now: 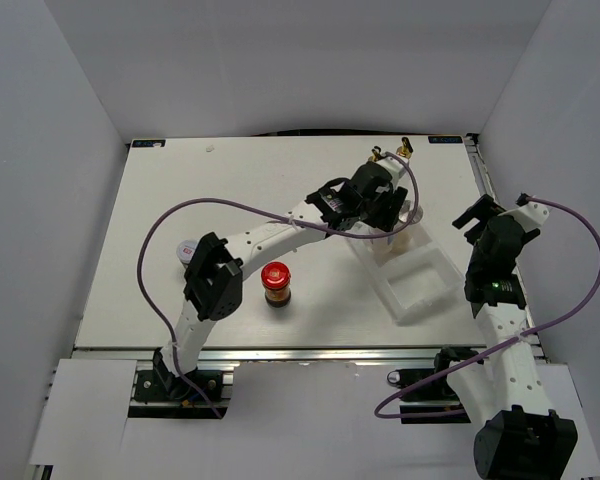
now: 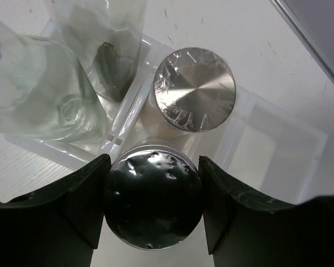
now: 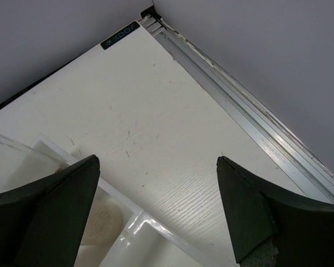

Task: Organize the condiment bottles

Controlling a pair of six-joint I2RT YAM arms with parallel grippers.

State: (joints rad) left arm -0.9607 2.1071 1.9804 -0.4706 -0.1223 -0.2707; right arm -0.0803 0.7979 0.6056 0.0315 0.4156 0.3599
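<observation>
My left gripper [image 1: 388, 212] [image 2: 154, 160] is shut on a round-lidded shaker [image 2: 153, 203], its lid dark in shadow, held over the white divided tray [image 1: 425, 285] [image 2: 278, 139]. A second shaker with a silver lid [image 2: 195, 89] stands in the tray just beyond it. Two clear glass cruets [image 2: 39, 94] [image 2: 111, 50] occupy the neighbouring compartment, their gold pourers [image 1: 380, 155] showing past the arm. On the table stands the red-lidded brown jar [image 1: 277, 285]. The white-lidded jar [image 1: 187, 250] is half hidden behind the left arm. My right gripper [image 1: 477, 213] [image 3: 156, 161] hangs open and empty, right of the tray.
The tray's near compartments [image 1: 420, 290] hold nothing. A tray corner [image 3: 139, 217] lies under the right gripper. The table's metal edge rail [image 3: 256, 117] and the grey enclosure walls run close on the right. Purple cables loop from both arms.
</observation>
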